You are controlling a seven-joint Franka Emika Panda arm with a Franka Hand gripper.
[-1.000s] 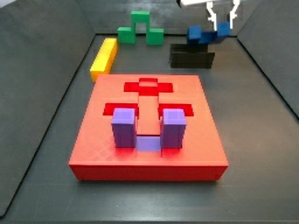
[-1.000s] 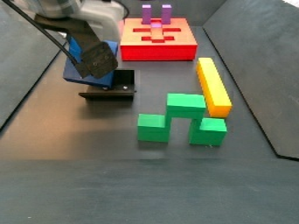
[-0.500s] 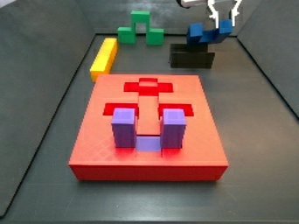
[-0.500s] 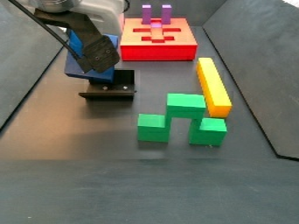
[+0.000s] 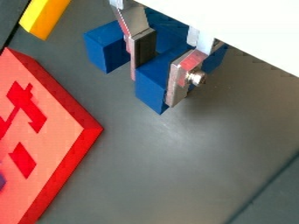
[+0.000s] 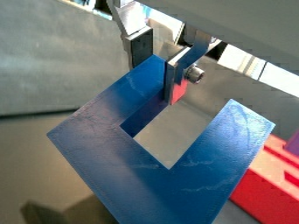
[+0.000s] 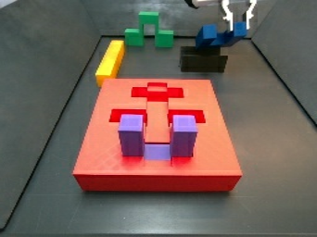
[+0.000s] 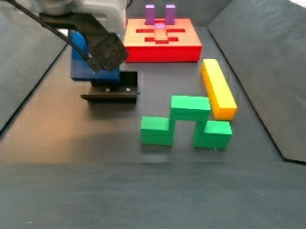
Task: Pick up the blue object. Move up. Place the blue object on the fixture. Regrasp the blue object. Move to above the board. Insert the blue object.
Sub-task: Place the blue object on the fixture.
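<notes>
The gripper (image 6: 160, 67) is clamped on one prong of the blue object (image 6: 163, 144), carrying it in the air above the fixture (image 8: 111, 92), probably to set it there for a better regrasp. The board (image 7: 158, 139) waits well apart.

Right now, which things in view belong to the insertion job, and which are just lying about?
Job:
- blue object, held in the pincer, above the fixture
- fixture, on the floor
- board

Lying about:
- purple block, seated in the board
- green block
- yellow bar
</notes>
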